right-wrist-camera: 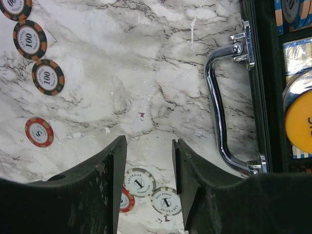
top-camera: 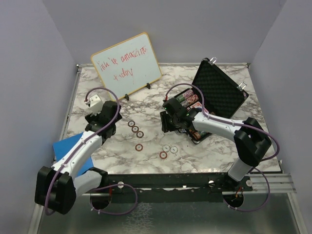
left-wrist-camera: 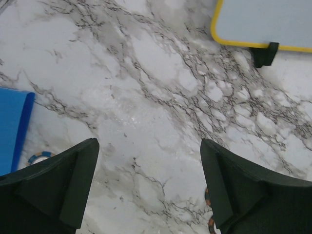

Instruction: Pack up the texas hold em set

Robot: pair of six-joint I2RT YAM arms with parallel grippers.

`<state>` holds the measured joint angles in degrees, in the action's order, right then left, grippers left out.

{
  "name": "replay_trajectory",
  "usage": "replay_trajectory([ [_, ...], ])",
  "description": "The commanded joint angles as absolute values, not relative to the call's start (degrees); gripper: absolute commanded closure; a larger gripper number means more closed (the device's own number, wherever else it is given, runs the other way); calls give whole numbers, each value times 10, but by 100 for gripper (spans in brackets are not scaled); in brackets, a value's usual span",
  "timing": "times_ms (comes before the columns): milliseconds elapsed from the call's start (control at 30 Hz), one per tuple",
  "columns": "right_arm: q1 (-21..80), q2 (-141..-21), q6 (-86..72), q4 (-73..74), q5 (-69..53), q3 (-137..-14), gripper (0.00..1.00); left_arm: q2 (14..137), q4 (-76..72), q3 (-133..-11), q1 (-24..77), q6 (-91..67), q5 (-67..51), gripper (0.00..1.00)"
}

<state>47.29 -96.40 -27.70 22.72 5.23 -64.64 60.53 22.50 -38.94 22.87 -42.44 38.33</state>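
Both fingers of the right gripper point(right-wrist-camera: 148, 141) stand apart with nothing held, hanging over bare surface point(right-wrist-camera: 146, 73). Just behind the fingertips lie two white chips point(right-wrist-camera: 139, 183), one in the gap between the fingers and the other at the edge of one finger. A red chip point(right-wrist-camera: 127, 200) peeks out beside them.

In the top view these three sit on the near-edge side of the gripper. It would therefore probably have to draw back toward its base and drop, not reach forward.

Further out on one side, well apart, a 5 chip point(right-wrist-camera: 39, 131) lies alone. Beyond it three 100 chips point(right-wrist-camera: 48, 77) run in a slanted row leading away.

On the other side the case point(top-camera: 219, 97) lies open just beside the gripper, its handle point(right-wrist-camera: 219, 107) running parallel to the fingers. Stacked chips and an orange disc point(right-wrist-camera: 300, 119) are inside.

The left gripper point(left-wrist-camera: 148, 146) is also open and empty, with an orange-and-black chip edge showing by one finger. It looks nearer to the 100 chips. The right arm is nearer to the white pair and the case.
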Motion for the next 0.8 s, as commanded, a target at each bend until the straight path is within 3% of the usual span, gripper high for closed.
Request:
replay_trajectory([
  [0,473,-947,-266,187,35,-623,51,634,278,-419,136,-391,297,8],
  [433,473,-957,-251,177,15,-592,51,662,321,-361,-8,-395,165,7],
  [500,473,-961,-250,175,15,-591,51,670,305,-346,-15,-402,167,13],
  [600,474,-966,-253,173,11,-590,51,669,256,-326,-21,-418,175,36],
  [767,473,-970,-250,173,14,-592,51,682,240,-317,-22,-437,203,38],
])
